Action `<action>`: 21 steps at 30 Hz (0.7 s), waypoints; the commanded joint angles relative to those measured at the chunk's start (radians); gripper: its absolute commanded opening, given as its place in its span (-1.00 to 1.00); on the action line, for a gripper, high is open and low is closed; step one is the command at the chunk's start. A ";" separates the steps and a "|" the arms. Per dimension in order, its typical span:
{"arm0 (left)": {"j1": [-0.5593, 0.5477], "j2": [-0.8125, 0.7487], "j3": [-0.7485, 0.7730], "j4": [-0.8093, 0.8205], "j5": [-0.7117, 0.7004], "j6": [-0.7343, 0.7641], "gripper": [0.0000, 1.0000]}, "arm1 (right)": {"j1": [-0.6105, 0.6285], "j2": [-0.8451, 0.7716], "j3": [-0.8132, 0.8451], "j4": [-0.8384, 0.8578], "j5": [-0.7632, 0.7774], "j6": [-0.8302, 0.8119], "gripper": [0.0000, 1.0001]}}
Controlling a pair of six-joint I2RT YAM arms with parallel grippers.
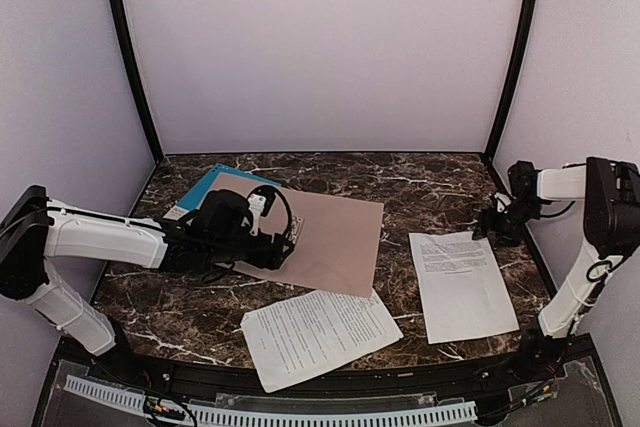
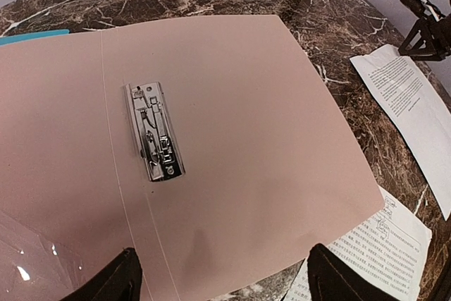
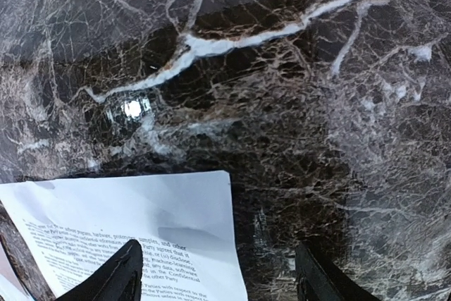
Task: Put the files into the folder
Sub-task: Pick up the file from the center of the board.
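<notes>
The tan folder lies open on the marble table, its metal clip bare; nothing is filed yet. The left gripper hovers over it, fingers spread. One printed sheet lies well apart on the right, its far corner beneath the spread, empty right gripper. More pages sit at the folder's near corner.

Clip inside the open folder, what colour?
Shiny silver metal; the clip shows best in the left wrist view.
</notes>
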 commanded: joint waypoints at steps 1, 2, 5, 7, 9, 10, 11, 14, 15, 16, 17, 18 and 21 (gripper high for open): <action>-0.004 0.007 0.011 0.008 0.016 0.003 0.63 | -0.019 0.019 -0.043 0.041 -0.110 0.006 0.43; -0.004 0.004 0.008 0.005 0.014 0.003 0.63 | -0.021 0.027 -0.049 0.053 -0.138 0.005 0.41; -0.005 -0.003 0.001 0.006 0.004 -0.001 0.63 | -0.021 0.039 -0.075 0.089 -0.218 0.003 0.29; -0.005 -0.008 -0.001 0.006 -0.001 -0.004 0.63 | -0.021 0.046 -0.084 0.091 -0.241 -0.001 0.16; -0.005 -0.010 0.000 0.005 -0.004 -0.006 0.63 | -0.021 0.042 -0.094 0.096 -0.260 -0.005 0.01; -0.004 -0.009 0.000 0.004 -0.005 -0.006 0.63 | -0.021 0.038 -0.102 0.101 -0.275 -0.006 -0.05; -0.004 -0.009 0.003 0.003 -0.007 -0.005 0.62 | -0.021 0.030 -0.111 0.112 -0.296 -0.006 -0.09; -0.005 -0.005 0.010 -0.003 -0.012 -0.003 0.62 | -0.021 0.018 -0.126 0.132 -0.357 -0.003 -0.29; -0.004 -0.005 0.014 -0.005 -0.013 -0.002 0.62 | -0.021 0.017 -0.128 0.137 -0.377 -0.004 -0.38; -0.004 -0.004 0.016 -0.005 -0.014 -0.002 0.62 | -0.020 0.016 -0.127 0.143 -0.400 -0.006 -0.47; -0.004 -0.002 0.019 -0.005 -0.014 -0.001 0.62 | -0.020 0.015 -0.126 0.145 -0.422 -0.007 -0.56; -0.004 -0.001 0.020 -0.005 -0.015 0.000 0.63 | -0.020 0.013 -0.126 0.150 -0.441 -0.009 -0.66; -0.005 0.006 0.030 -0.008 -0.016 0.002 0.62 | -0.020 0.001 -0.123 0.161 -0.499 -0.011 -0.99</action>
